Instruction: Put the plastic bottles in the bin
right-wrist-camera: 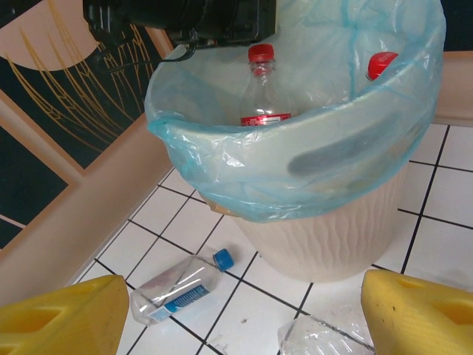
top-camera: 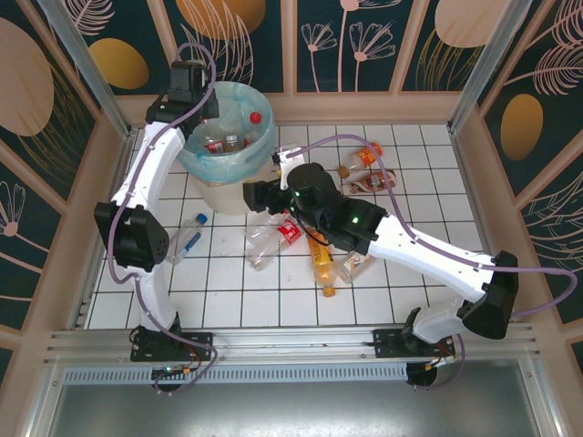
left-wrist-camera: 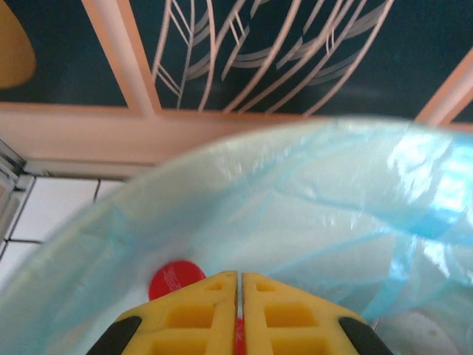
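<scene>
The left gripper (left-wrist-camera: 239, 275) is held over the far rim of the bin (top-camera: 211, 189). Its jaws are pressed together, and only a thin seam is seen between the yellow fingers (left-wrist-camera: 191, 314). Nothing is seen pinched. A sliver of red is glimpsed low in the seam, possibly something lying below, though this cannot be settled from the blurred wrist view. A red cap (left-wrist-camera: 176, 279) is seen just beside the left-hand finger, inside the blue-green liner.

The right gripper (top-camera: 258, 194) is held high at the near side of the bin, just beside its wall. Its jaws are spread wide, with one yellow finger at each lower corner of the wrist view. Nothing is held or touched between them.

One bin is counted, at the far left of the tiled surface (top-camera: 228, 300). From the right wrist, two red-capped bottles are seen inside it: one upright (right-wrist-camera: 260, 81) and one leaning at the rim (right-wrist-camera: 382, 65). From above, at least three are made out there.

Seven bottles are counted lying on the surface:
- One clear bottle with a blue cap (top-camera: 189, 238) is set alone to the left.
- Four are clustered under the right arm: a clear one (top-camera: 260, 246), a red-labelled one (top-camera: 290, 229), an orange one (top-camera: 321, 264) and a crumpled one (top-camera: 353, 266).
- Two lie together farther back on the right (top-camera: 364, 159).
</scene>
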